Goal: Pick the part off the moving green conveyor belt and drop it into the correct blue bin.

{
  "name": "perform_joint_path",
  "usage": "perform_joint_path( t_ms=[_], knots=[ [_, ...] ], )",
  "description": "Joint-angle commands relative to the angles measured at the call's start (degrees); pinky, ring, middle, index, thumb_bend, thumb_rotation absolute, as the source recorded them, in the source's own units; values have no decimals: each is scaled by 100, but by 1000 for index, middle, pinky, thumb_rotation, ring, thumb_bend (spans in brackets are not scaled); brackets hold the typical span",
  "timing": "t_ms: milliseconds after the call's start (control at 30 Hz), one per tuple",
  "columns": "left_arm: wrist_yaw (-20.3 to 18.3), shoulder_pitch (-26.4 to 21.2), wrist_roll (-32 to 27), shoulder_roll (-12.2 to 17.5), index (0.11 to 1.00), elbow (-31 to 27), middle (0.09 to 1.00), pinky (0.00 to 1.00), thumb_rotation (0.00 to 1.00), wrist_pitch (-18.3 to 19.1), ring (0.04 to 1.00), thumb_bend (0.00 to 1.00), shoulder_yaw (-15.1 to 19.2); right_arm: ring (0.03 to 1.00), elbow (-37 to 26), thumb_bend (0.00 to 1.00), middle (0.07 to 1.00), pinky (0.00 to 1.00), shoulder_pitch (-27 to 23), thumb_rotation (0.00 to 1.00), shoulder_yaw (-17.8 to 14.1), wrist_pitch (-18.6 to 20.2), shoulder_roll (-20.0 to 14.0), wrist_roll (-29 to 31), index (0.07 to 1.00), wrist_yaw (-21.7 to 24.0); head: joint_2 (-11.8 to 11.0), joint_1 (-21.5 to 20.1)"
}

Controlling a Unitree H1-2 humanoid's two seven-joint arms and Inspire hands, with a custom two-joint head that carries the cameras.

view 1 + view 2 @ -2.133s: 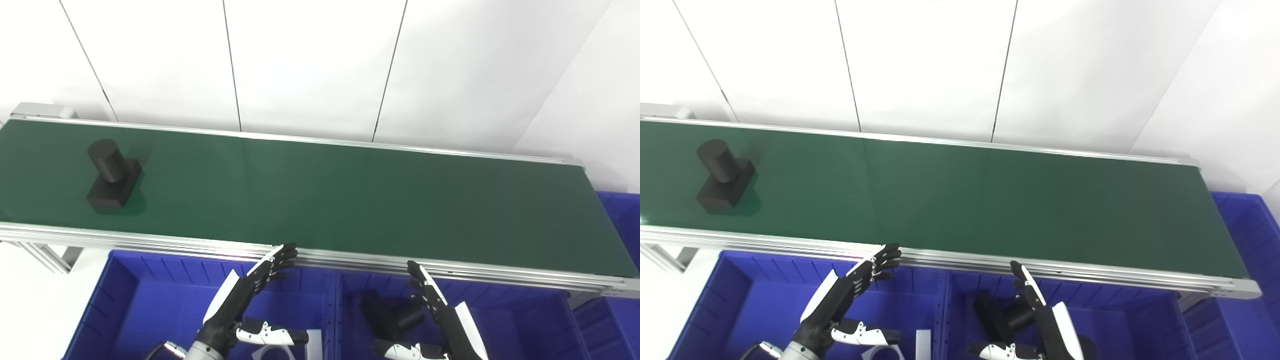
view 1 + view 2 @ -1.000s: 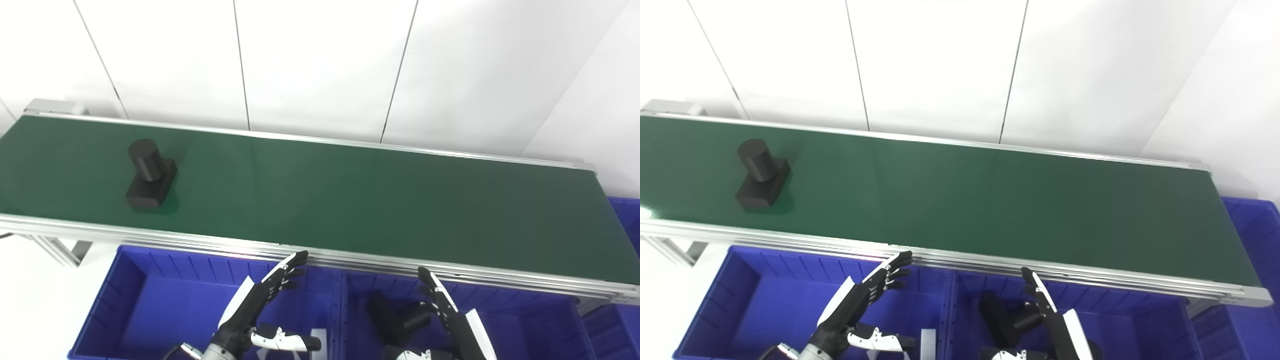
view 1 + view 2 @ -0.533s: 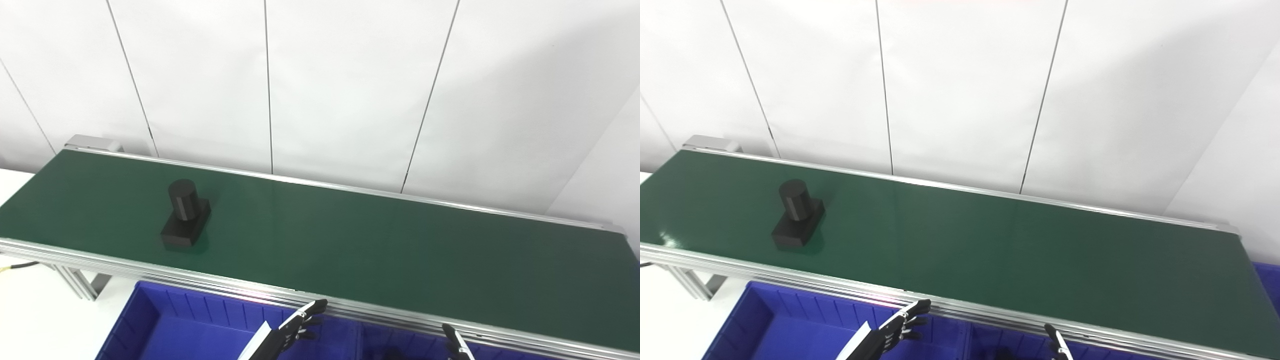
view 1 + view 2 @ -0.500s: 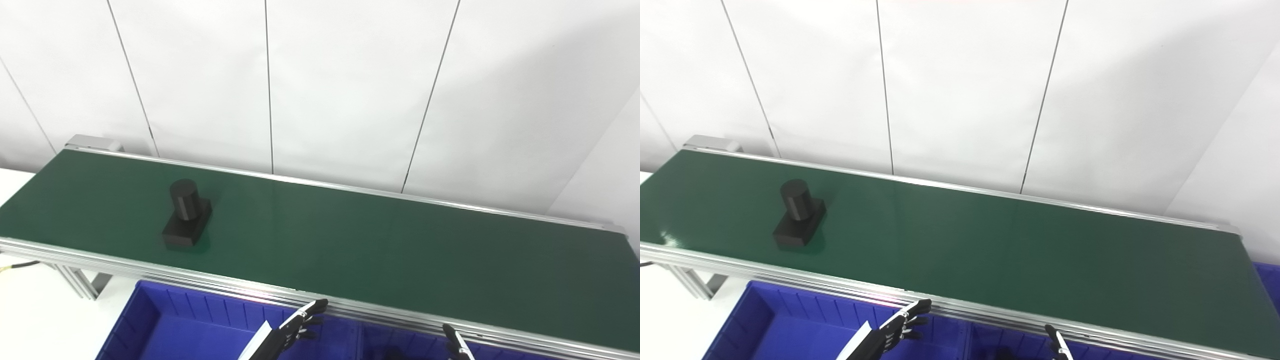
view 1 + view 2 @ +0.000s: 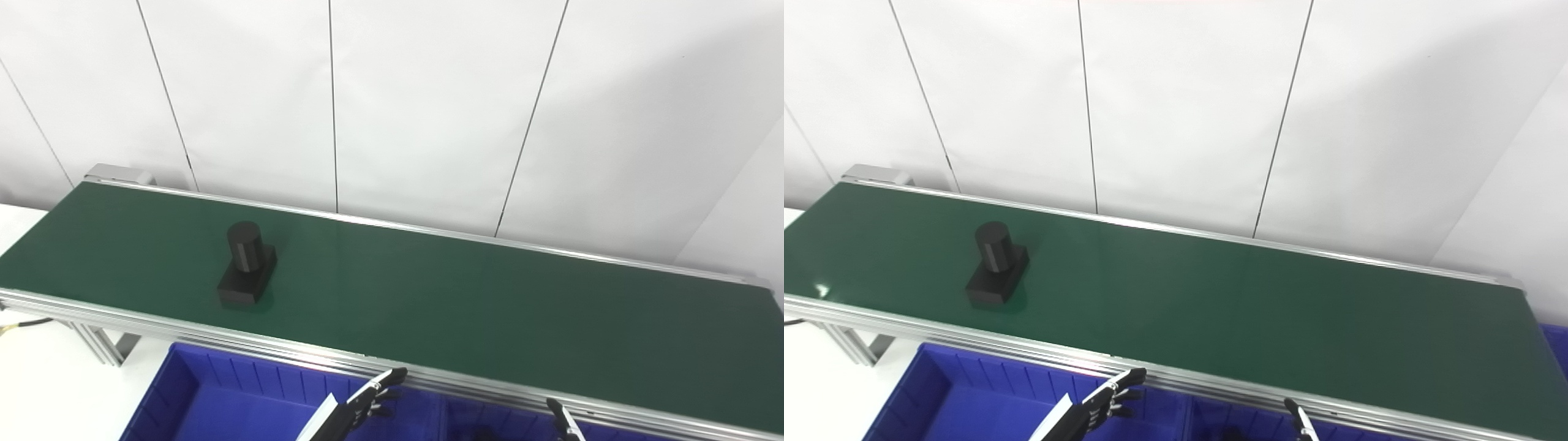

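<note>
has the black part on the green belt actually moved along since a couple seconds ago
Yes. The black cylinder-on-block part has travelled rightward along the green conveyor belt, farther from the belt's grey left end bracket; the camera also tilted.

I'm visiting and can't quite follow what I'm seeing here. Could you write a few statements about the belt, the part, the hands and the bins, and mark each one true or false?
1. A black part sits on the green belt. True.
2. The part is at the belt's right end. False: it is toward the left end.
3. The left hand holds the part. False: it is low by the belt's near rail, far from the part, holding nothing, fingers apart.
4. A blue bin lies below the belt's near edge. True.
5. The right hand is above the belt. False: only its fingertips show at the bottom edge, below the rail.
</note>
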Motion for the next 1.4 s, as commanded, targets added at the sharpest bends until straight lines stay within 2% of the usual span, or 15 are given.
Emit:
perform_joint_path(
  t_ms=[0,433,833,967,1033,1200,1367],
  knots=[
    [34,-103,24,-12,917,-66,938,791,213,-248,882,885,-27,972,-111,840,976,942,-49,273,-44,-407,-16,60,966,-105,23,24],
    [52,-91,79,-69,915,-140,938,805,188,-206,888,880,-46,931,-155,836,944,913,-34,290,-169,-537,-6,77,975,-120,153,163],
    [78,-86,109,-123,915,-204,937,812,187,-185,888,873,-73,935,-137,824,952,909,-35,313,-279,-809,39,157,988,-264,276,510],
    [138,-93,150,-207,912,-217,933,814,204,-133,886,864,-76,964,-264,827,967,970,-55,335,-344,-747,44,494,1000,-172,409,744],
    [121,-83,101,-235,920,-234,940,825,243,-92,894,852,-84,968,-331,813,974,979,-62,347,-362,-710,25,575,1000,-137,473,806],
    [157,-39,36,-408,937,-307,950,847,325,44,911,838,-105,958,-437,779,978,947,-102,360,-447,-824,-42,631,1000,-148,532,961],
    [231,-94,136,-551,945,-219,956,858,342,-3,918,824,-132,959,-516,778,976,946,-180,395,-539,-842,-170,853,1000,-44,598,1120]
  ],
)
